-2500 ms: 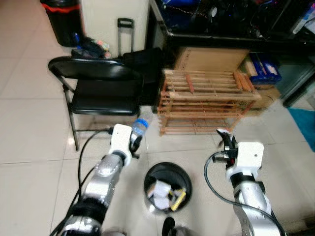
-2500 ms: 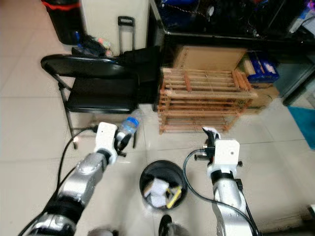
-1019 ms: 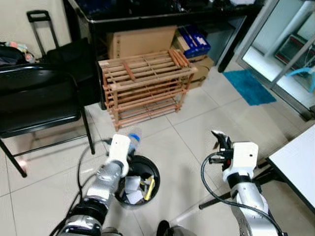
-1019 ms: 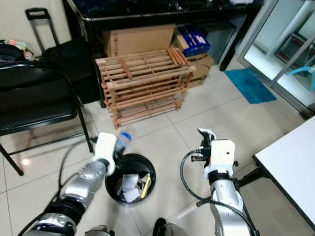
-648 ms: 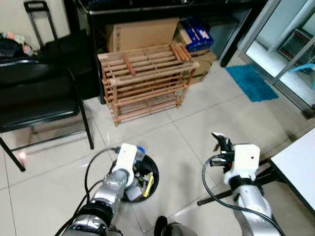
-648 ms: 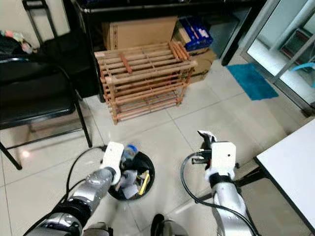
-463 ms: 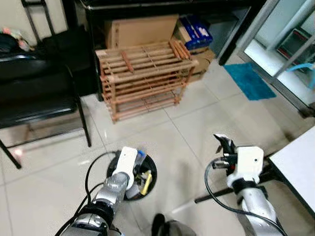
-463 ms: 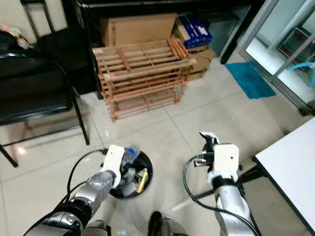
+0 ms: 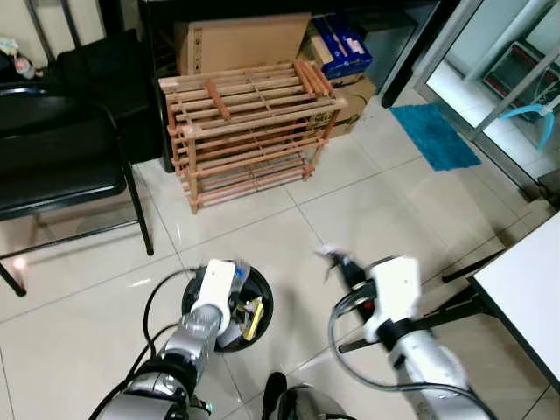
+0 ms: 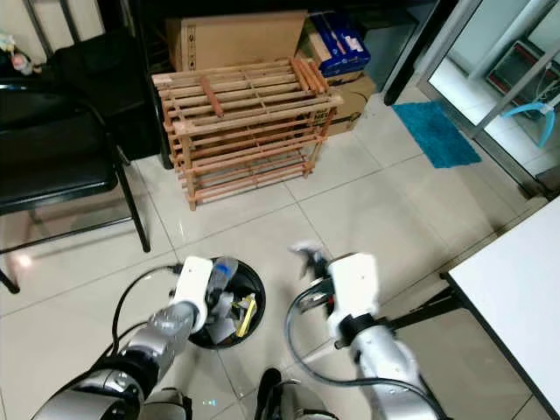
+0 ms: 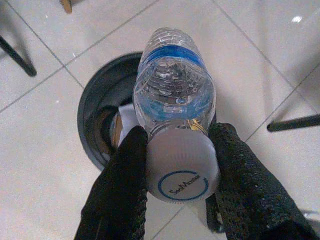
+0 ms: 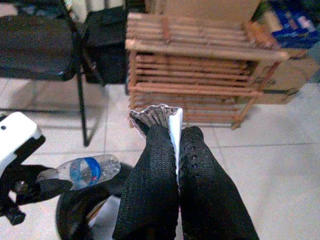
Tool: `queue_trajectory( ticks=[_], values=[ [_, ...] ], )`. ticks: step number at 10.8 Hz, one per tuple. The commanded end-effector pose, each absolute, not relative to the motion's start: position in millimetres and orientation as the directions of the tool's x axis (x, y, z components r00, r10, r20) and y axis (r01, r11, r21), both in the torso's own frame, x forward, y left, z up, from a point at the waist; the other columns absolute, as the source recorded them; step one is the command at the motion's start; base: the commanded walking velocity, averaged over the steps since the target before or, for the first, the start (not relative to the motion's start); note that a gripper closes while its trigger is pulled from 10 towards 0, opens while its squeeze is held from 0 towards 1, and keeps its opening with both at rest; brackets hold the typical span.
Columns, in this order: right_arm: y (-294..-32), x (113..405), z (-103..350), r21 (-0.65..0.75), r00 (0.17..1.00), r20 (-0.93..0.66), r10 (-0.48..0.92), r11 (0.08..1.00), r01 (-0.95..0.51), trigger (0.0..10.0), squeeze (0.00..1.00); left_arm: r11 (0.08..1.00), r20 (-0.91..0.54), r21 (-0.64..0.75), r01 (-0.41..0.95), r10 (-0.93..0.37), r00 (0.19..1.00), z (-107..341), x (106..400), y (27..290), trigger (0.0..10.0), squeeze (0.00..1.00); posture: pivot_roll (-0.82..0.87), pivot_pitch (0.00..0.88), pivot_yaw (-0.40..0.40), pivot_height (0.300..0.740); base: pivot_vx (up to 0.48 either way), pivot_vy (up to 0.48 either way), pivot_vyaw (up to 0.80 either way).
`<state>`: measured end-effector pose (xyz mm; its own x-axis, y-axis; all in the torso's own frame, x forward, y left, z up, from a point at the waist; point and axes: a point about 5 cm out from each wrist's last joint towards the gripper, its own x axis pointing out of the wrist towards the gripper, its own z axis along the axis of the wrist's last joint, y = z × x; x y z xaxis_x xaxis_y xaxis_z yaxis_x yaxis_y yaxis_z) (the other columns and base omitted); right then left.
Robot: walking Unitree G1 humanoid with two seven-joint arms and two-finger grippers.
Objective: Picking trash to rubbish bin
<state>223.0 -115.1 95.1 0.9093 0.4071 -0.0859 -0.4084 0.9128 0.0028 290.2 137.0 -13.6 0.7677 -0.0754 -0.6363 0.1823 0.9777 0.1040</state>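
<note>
A round black rubbish bin (image 9: 262, 304) stands on the tiled floor and holds paper scraps and a yellow wrapper. My left gripper (image 11: 180, 175) is shut on the capped end of a clear plastic bottle (image 11: 175, 95) with a blue label. It holds the bottle (image 9: 238, 271) over the bin's rim (image 11: 92, 115). My right gripper (image 12: 177, 145) is shut on a crumpled silvery wrapper. This gripper (image 9: 337, 260) hovers just right of the bin, fingers pointing toward it.
Behind the bin stands a wooden slatted rack (image 9: 249, 122), with cardboard boxes (image 9: 241, 44) further back. A black folding chair (image 9: 52, 166) is at the left. At the right are a white table corner (image 9: 525, 297) and a blue mat (image 9: 433, 136).
My right gripper has swung left toward the bin with the wrapper. The left gripper has lowered the bottle over the bin. The camera has shifted slightly.
</note>
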Motion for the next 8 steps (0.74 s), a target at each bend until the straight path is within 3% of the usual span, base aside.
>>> queue_trajectory(
  ticks=[1, 8],
  values=[
    [-119, 221, 85, 0.0, 0.9, -0.144, 0.411, 0.91, -0.415, 10.0, 0.0, 0.976, -0.67, 0.102, 0.194, -0.077, 0.739, -23, 280, 132, 10.0, 0.0, 0.21, 0.251, -0.215, 0.74, 0.0, 0.0, 0.0],
    [-131, 216, 66, -0.006, 0.894, -0.234, 0.383, 0.919, -0.395, 10.0, 0.0, 0.963, -0.745, 0.146, 0.228, -0.045, 0.666, -41, 260, 132, 10.0, 0.0, 0.17, 0.258, -0.213, 0.74, 0.0, 0.0, 0.0]
  ],
)
